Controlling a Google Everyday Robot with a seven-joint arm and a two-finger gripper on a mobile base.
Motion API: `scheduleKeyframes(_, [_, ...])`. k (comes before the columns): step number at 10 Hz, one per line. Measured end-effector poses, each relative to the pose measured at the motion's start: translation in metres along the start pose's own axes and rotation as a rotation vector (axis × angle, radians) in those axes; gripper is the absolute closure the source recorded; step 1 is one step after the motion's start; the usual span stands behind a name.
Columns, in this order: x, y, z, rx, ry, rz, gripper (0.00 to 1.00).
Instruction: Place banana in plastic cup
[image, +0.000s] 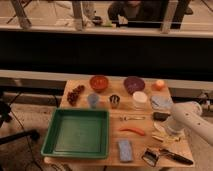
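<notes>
White arm (190, 119) largely hides the gripper (168, 131) at right.

- Two bowls — orange bowl (99, 81), purple bowl (134, 84).
- Three cups — blue cup (93, 100), metal cup (114, 101), white cup (140, 99).
- One green tray (77, 150).
- One red pepper (132, 131).
- One gripper (167, 134), low over the counter's (140, 142) right side.
</notes>
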Motion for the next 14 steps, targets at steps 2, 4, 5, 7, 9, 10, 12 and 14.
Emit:
scheduleKeyframes(2, [0.0,0.0,-0.001,-0.001,0.0,0.004,0.63])
scheduleKeyframes(4, [-0.002,0.003,-0.006,-0.014,-0.001,0.006,0.85])
scheduleKeyframes(5, [-0.001,0.003,-0.007,-0.012,0.0,0.004,0.93])
scheduleKeyframes(7, [0.0,0.0,-0.007,0.005,0.0,0.0,1.0])
scheduleKeyframes(9, [0.0,0.001,-0.007,0.019,-0.01,0.001,1.0])
scheduleKeyframes(10, [0.0,0.001,-0.011,0.03,-0.016,-0.003,1.0])
scheduleKeyframes(12, [-0.003,0.001,-0.019,0.044,-0.03,-0.011,1.0])
scheduleKeyframes(14, [-0.005,0.002,-0.03,0.061,-0.053,-0.019,1.0])
